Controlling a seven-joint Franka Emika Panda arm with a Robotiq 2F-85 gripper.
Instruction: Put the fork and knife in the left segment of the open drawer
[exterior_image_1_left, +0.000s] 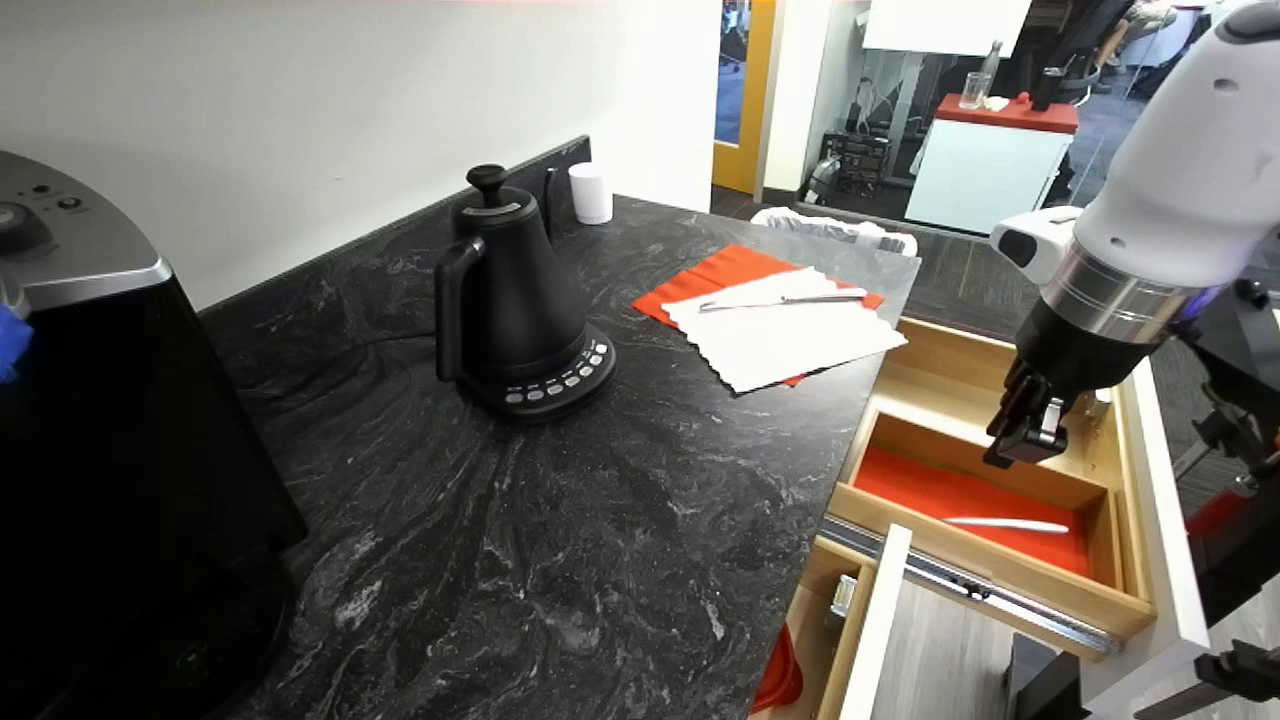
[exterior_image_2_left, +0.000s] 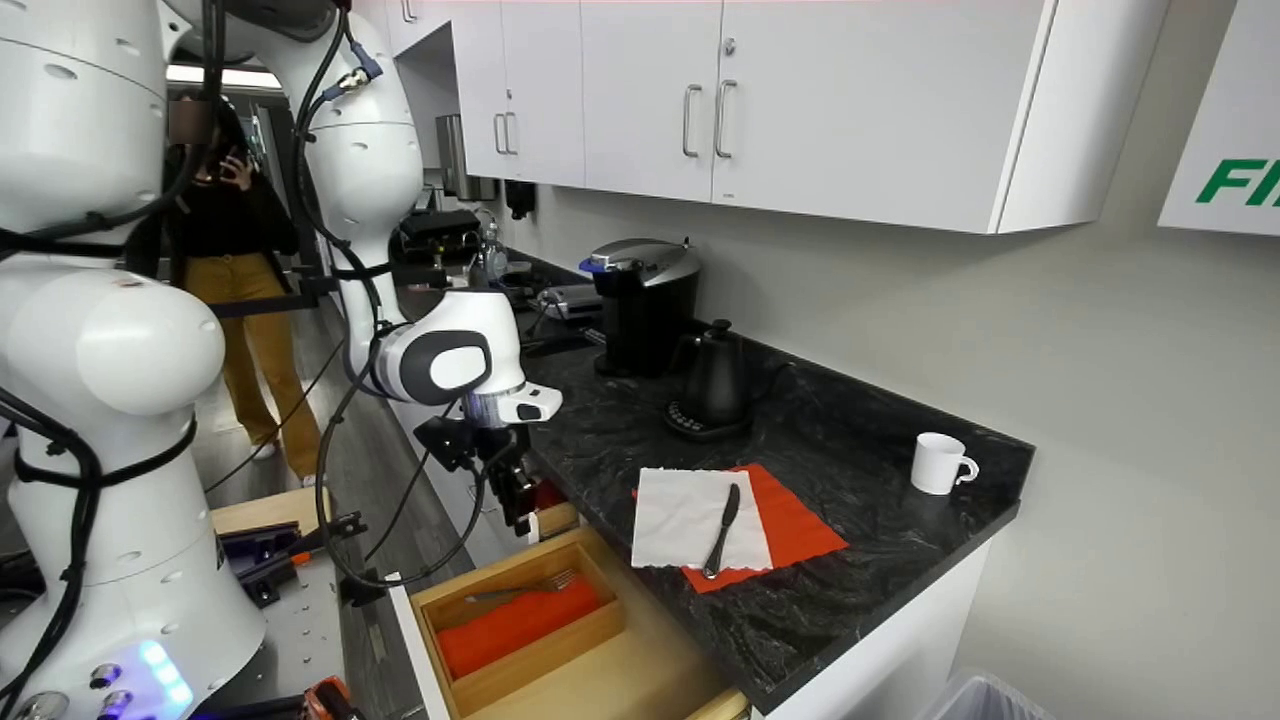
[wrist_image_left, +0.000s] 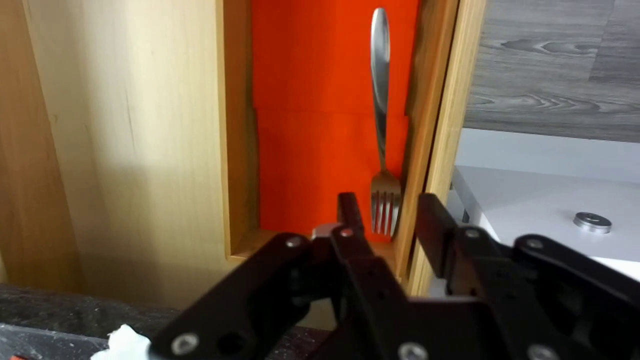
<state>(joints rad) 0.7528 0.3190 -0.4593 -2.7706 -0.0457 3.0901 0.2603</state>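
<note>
The fork lies in the left segment of the open drawer, on its red-orange liner. The fork shows in the wrist view with its tines toward the gripper, close to the right-hand wall; it also shows in both exterior views. The knife lies on a white napkin on the counter, and also shows in an exterior view. The knife is out of the wrist view. My gripper is open and empty above the drawer, with a gap between the fingertips.
The white napkin lies over a red-orange napkin near the counter edge. A black kettle, a coffee maker and a white mug stand on the dark counter. A neighbouring drawer is partly open.
</note>
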